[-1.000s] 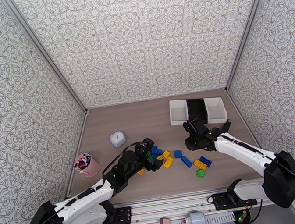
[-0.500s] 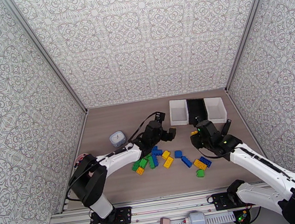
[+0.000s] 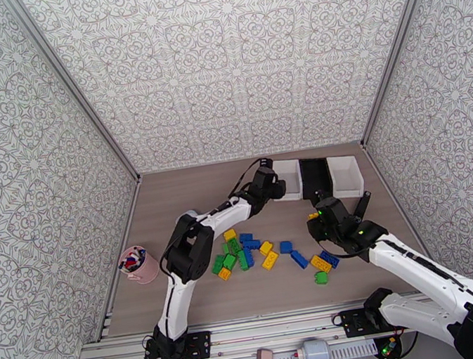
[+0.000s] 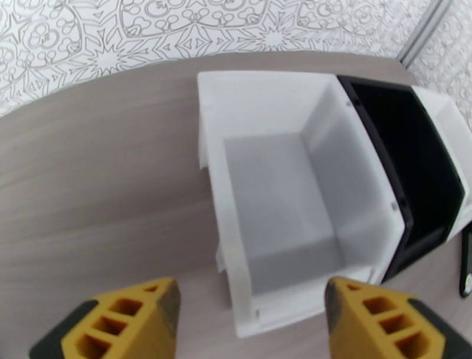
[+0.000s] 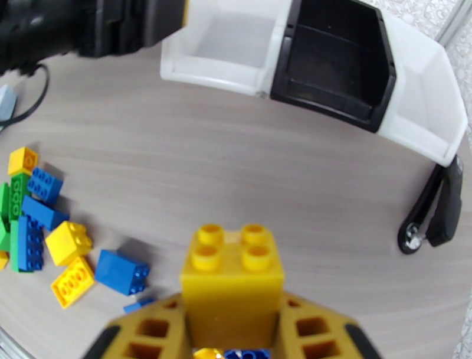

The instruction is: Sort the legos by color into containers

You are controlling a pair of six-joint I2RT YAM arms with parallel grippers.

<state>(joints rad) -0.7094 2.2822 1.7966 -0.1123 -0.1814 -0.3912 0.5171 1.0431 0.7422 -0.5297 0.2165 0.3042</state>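
The grey wood-grain tabletop (image 3: 161, 195) carries three smooth, rectangular, open-top plastic containers (image 3: 316, 177) in a touching row: a white bin (image 4: 277, 195) with a bare floor, a black bin (image 4: 413, 159) in the middle, and a second white bin (image 5: 425, 100). The left jaws stand wide apart with nothing between them, and their yellow honeycombed pads (image 4: 127, 319) sit just short of the first white bin's near rim. Studded legos (image 3: 247, 249) in green, blue and yellow lie scattered mid-tabletop. The right jaws clamp a square yellow four-stud brick (image 5: 231, 283), short of the bins.
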